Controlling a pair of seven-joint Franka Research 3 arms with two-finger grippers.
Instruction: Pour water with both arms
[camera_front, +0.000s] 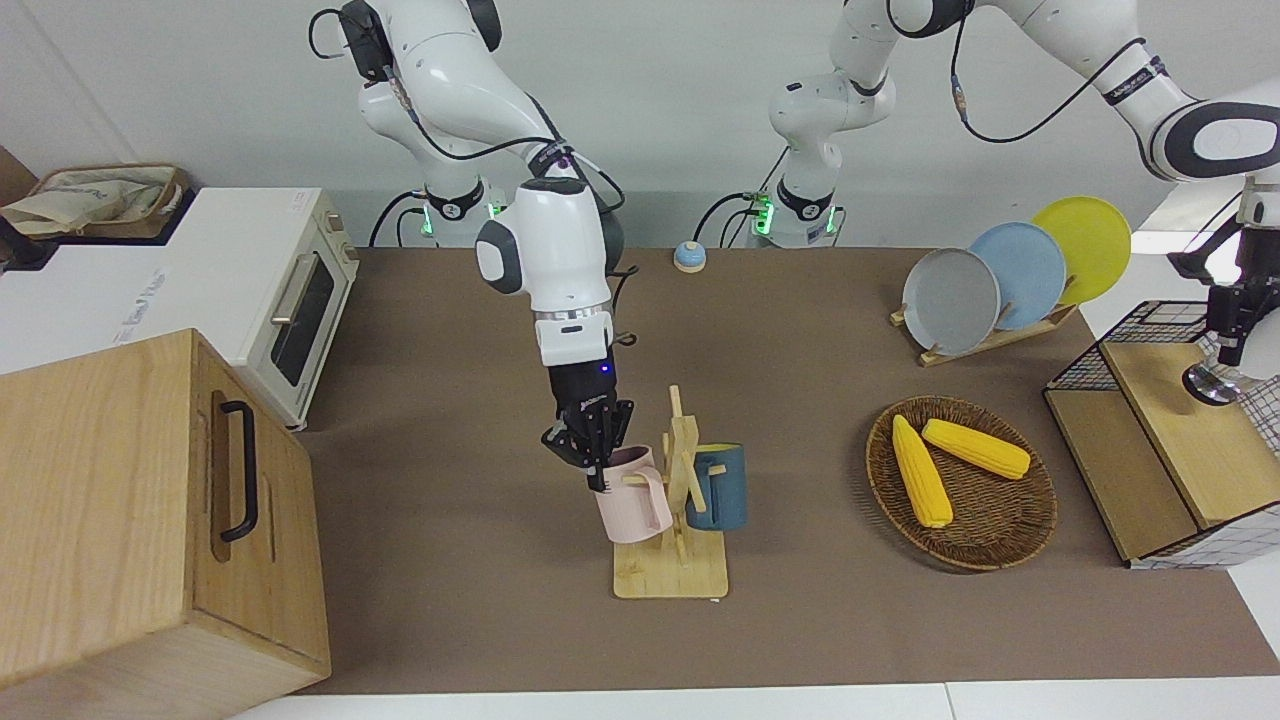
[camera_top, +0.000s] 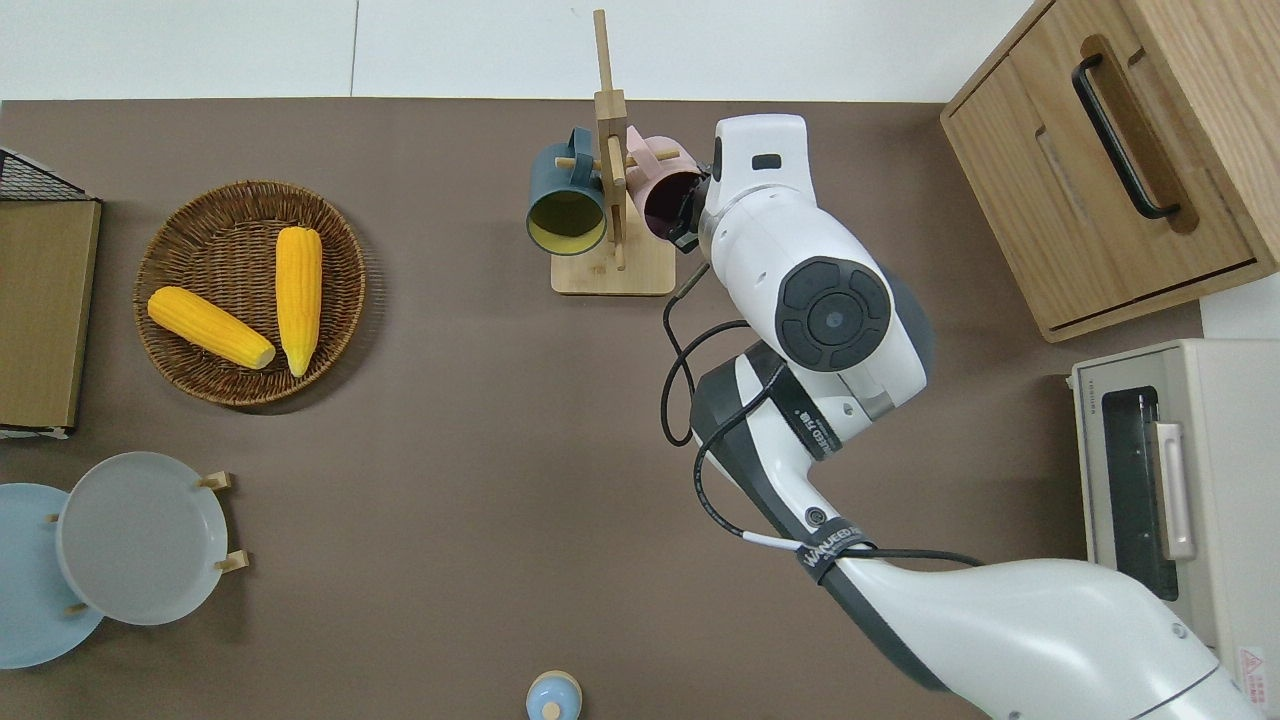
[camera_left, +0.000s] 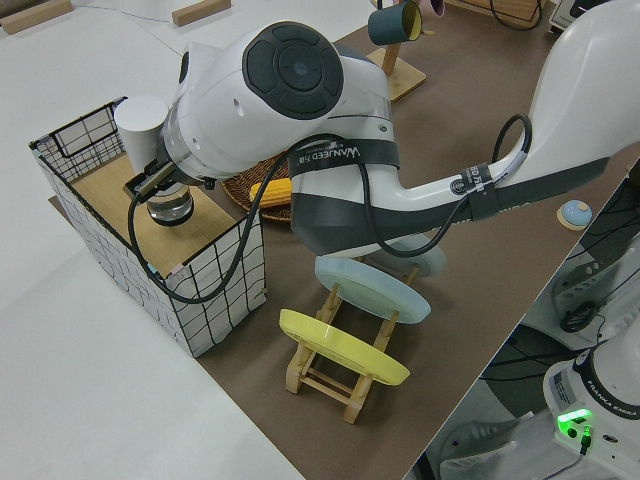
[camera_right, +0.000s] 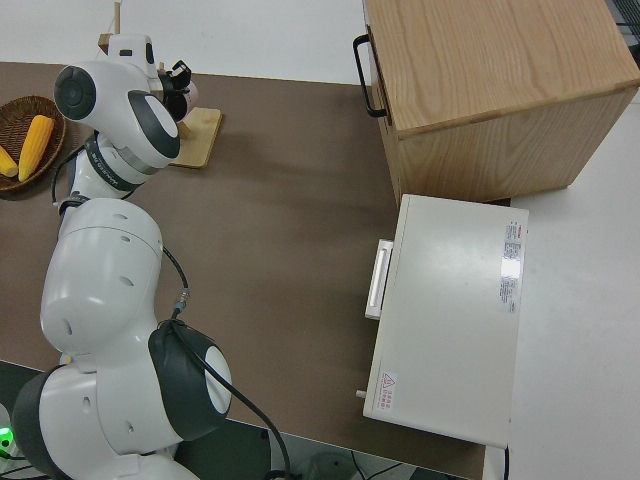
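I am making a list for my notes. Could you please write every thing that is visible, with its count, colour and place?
Mugs: 2, pink and dark blue, on wooden mug stand, mid-table.
Corn cobs: 2, yellow, in wicker basket.
Plates: 3, grey, blue, yellow, on rack.
Wire crate: 1, black-and-white, left arm's end.
Wooden cabinet: 1, right arm's end.
Toaster oven: 1, white.
Small round blue-and-tan thing: 1, near the robots.
Claws: right on pink mug's rim; left over crate.

The right gripper's (camera_front: 598, 455) fingertips are being hidden by the pink mug's (camera_front: 634, 497) rim. The left gripper (camera_front: 1228, 335) is being partly cut off, its fingers being a little over half open.
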